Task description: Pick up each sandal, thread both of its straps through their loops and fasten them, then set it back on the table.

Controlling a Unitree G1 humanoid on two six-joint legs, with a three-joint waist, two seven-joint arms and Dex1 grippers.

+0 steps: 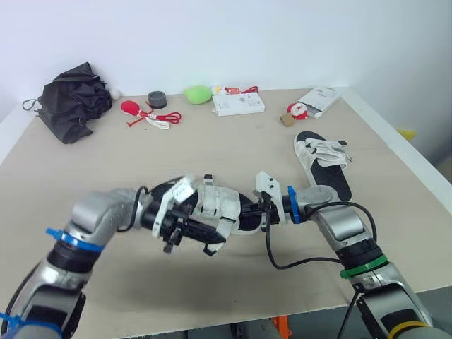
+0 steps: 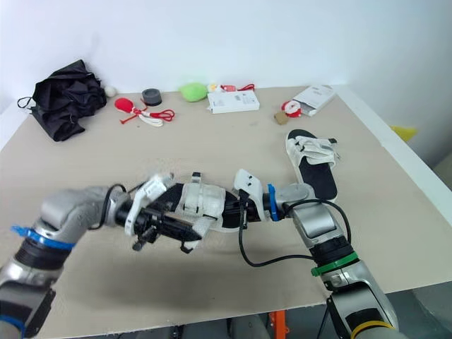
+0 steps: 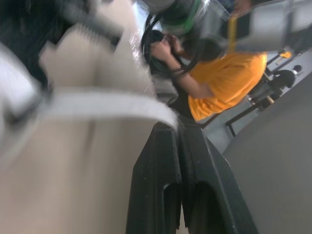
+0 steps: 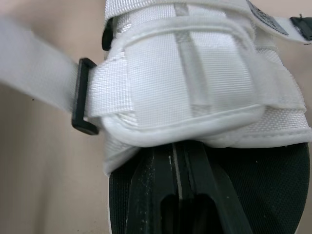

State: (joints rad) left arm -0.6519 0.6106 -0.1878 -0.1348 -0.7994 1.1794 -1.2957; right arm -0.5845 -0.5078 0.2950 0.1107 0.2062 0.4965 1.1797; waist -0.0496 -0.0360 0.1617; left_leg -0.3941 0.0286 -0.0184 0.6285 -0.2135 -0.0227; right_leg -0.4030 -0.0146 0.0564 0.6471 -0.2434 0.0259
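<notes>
sandal (image 1: 215, 201) off the surface (image 1: 212, 148), long axis left-right between arms | right claw (image 4: 179, 148) clamped on sole end | left claw (image 3: 176, 141) pinched together, nearer the straps

Black-soled, white-strapped near sandal (image 1: 215, 203) held aloft, front centre; far sandal (image 1: 323, 164) lying sole-down, at right

Head eyes overlook the table (image 1: 212, 148); wrist cameras sit against the sandal (image 4: 195, 73).
</notes>
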